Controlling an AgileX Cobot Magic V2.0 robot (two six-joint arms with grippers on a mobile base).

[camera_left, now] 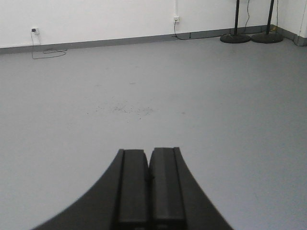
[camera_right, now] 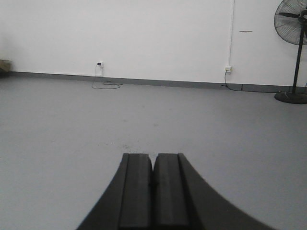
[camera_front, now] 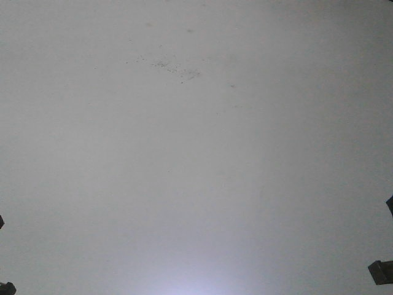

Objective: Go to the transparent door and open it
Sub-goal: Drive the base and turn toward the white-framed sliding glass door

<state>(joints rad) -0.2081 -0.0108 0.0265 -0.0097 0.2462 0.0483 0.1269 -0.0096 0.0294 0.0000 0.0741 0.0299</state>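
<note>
The left tool [camera_left: 149,158] is seen from its wrist camera with its two black fingers [camera_left: 133,182] pressed together along their length, and nothing is held between them. The right tool [camera_right: 153,163] is likewise closed tight, pad against pad, and nothing is gripped. Both tools are pointed across a grey floor [camera_left: 216,120] toward a white wall [camera_left: 96,17] edged with a grey skirting [camera_left: 120,41].

The transparent door is not shown in any of the three views, so its place cannot be told.

The front-facing view is almost wholly filled by the floor, on which a patch of dark specks [camera_front: 171,65] is scattered near the top. Small dark parts [camera_front: 381,271] are cut off at the lower corners, and what they are cannot be told. A similar speckled patch is seen on the floor ahead of the left tool in the left wrist view.

In that view a plugged socket [camera_left: 34,29] is set low on the wall at the left, and a dark cable [camera_left: 48,52] is looped on the floor beneath it. Two round black stand bases [camera_left: 235,38] are set side by side at the far right, near the wall.

In the right wrist view a black pedestal fan [camera_right: 291,17] is stood at the right edge, near the wall. A white conduit [camera_right: 232,33] is run up the wall just left of the fan.
</note>
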